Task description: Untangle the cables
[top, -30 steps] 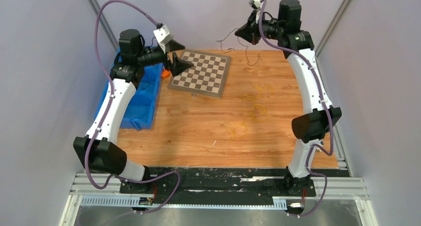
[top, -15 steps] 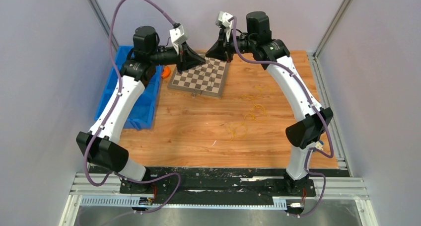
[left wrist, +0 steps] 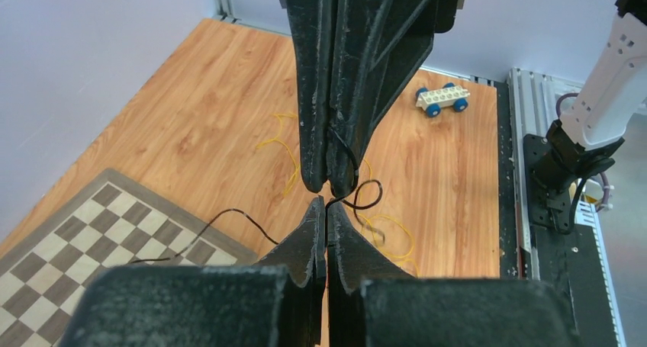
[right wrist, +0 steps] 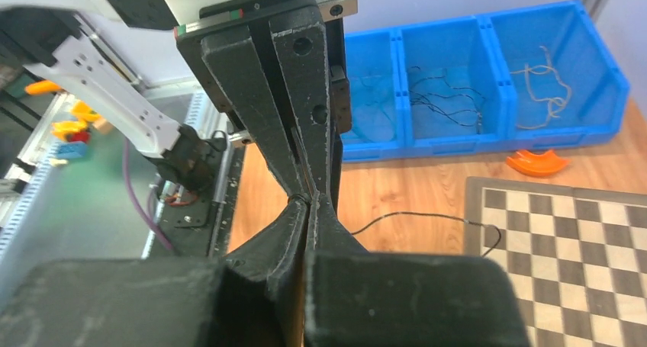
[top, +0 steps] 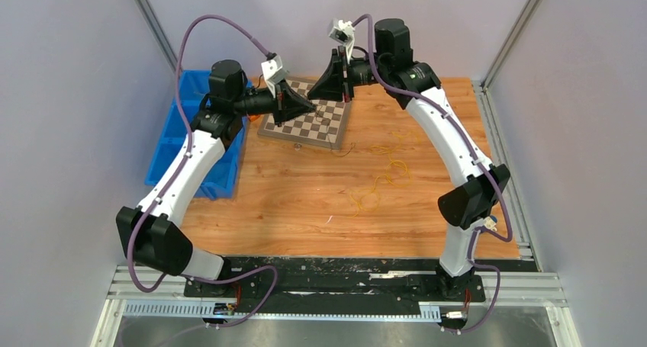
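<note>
Left gripper (left wrist: 326, 210): pinched tight on the black cable (left wrist: 229, 213), meeting the right gripper tip to tip above the chessboard (top: 317, 126).
Right gripper (right wrist: 307, 204): jaws pressed together on the same black cable.
Black cable: held at both tips, with a length trailing down to the chessboard.
Yellow cables (top: 379, 181): loose on the table (top: 290, 202), at 4 o'clock from the chessboard.
Blue bin (top: 172, 145): at the table's 9 o'clock edge.

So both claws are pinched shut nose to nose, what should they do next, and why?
Probably open the right one and let the left keep hold. The left gripper and right gripper are shut tip to tip, both apparently pinching the same black cable, which loops beside them. Releasing the right gripper should leave the cable in the left one, free to go to the blue bin.
</note>
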Action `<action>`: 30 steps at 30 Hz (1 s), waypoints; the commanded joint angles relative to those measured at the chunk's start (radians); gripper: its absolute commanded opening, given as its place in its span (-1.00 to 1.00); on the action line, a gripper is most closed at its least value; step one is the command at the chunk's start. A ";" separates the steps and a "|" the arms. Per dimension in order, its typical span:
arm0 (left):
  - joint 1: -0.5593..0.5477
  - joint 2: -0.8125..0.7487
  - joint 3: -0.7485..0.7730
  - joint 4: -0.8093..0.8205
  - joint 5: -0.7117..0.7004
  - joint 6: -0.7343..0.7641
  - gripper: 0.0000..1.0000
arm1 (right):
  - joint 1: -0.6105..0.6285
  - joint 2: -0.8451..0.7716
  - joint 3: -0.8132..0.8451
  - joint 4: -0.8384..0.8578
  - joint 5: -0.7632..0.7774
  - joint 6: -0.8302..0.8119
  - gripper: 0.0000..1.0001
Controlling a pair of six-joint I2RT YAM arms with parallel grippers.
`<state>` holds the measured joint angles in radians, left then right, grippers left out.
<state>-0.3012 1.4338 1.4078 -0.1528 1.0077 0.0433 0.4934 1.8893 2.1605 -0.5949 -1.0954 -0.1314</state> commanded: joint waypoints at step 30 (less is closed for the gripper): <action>0.687 -0.206 -0.096 0.088 -0.041 -0.291 -1.00 | -0.124 -0.082 -0.235 0.250 0.100 0.262 0.91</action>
<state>0.2855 1.2663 1.2491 0.0692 0.9855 -0.3790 0.3679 1.8812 1.9263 -0.3374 -1.0107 0.1673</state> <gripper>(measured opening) 0.007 0.951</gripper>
